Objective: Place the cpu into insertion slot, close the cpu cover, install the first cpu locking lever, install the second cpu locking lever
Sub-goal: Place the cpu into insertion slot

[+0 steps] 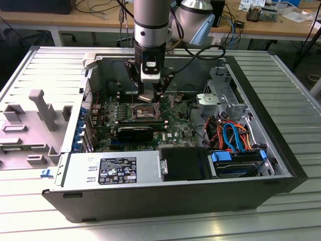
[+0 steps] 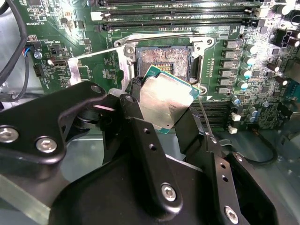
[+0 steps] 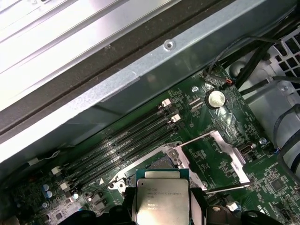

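Note:
My gripper [image 2: 165,110] is shut on the cpu [image 2: 164,96], a flat silver-topped chip with a green rim, pinched by its edges between the two black fingers [image 2: 137,123]. The chip hangs tilted just above the insertion slot [image 2: 163,57], whose pale contact field lies bare. The cpu cover [image 2: 121,65] stands swung open beside the socket, and it shows in the first wrist view as a silvery frame [image 3: 236,161]. A thin wire locking lever [image 2: 202,112] is raised next to the socket. In the exterior view the gripper [image 1: 150,95] hovers over the slot [image 1: 145,109] inside the open computer case.
Long black memory slots [image 3: 122,145] run beside the socket. A black graphics card [image 1: 134,131] lies in front of it in the exterior view. The power supply [image 1: 113,170], the drive bay with blue and orange cables [image 1: 233,135] and the case walls [image 1: 261,100] hem in the board.

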Tool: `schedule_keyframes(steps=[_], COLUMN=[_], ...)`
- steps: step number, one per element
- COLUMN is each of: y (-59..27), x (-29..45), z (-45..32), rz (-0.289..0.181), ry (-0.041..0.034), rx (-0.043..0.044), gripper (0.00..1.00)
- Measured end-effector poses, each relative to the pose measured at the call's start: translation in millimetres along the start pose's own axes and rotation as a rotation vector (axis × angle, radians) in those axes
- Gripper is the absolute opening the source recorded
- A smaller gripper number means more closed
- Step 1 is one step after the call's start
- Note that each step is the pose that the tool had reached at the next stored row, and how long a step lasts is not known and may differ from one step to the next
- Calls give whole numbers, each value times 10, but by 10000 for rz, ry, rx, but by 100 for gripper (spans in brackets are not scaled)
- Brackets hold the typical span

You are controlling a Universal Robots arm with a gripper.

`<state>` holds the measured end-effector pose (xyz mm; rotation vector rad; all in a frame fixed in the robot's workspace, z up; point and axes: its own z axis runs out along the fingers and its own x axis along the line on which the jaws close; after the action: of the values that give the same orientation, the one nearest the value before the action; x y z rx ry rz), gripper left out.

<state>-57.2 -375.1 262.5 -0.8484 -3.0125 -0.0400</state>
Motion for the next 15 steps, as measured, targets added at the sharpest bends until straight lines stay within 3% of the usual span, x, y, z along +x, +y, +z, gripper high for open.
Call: schedule_keyframes(steps=[15], y=[0], x=[0], z=[8], rz=[353], ry=[-8], rx=[-7], gripper=[54])
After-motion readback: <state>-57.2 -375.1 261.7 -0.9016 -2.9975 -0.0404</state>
